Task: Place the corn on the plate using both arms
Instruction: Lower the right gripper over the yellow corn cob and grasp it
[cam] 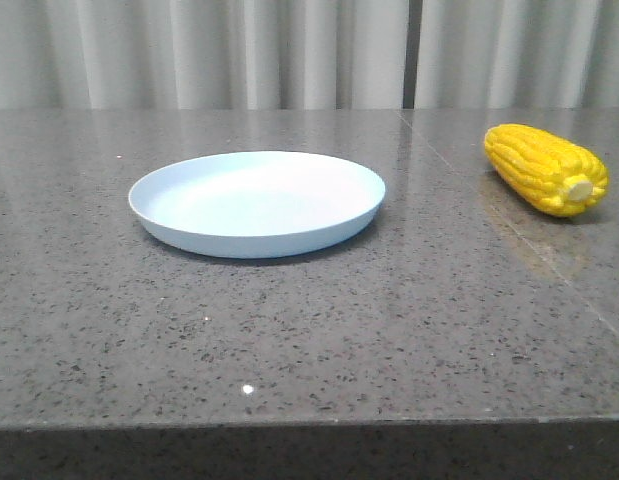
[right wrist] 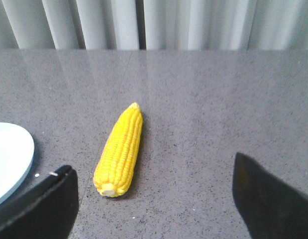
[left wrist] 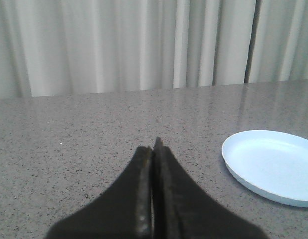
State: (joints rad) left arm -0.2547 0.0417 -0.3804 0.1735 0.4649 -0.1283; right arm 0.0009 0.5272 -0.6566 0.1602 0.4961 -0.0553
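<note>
The pale blue plate [cam: 257, 203] sits empty on the grey speckled table, left of centre in the front view. The yellow corn [cam: 545, 168] lies on the table at the right, apart from the plate, its pale stub end toward the camera. Neither gripper shows in the front view. In the left wrist view my left gripper [left wrist: 154, 144] is shut and empty, with the plate [left wrist: 273, 165] off to one side. In the right wrist view my right gripper [right wrist: 153, 169] is open wide and empty; the corn [right wrist: 121, 149] lies just beyond it, near one finger [right wrist: 54, 199], with the plate's rim [right wrist: 14, 164] at the edge.
The table's front edge [cam: 309, 425] runs across the bottom of the front view. Pale curtains [cam: 289, 50] hang behind the table's far edge. A faint seam [cam: 519, 235] in the tabletop runs under the corn.
</note>
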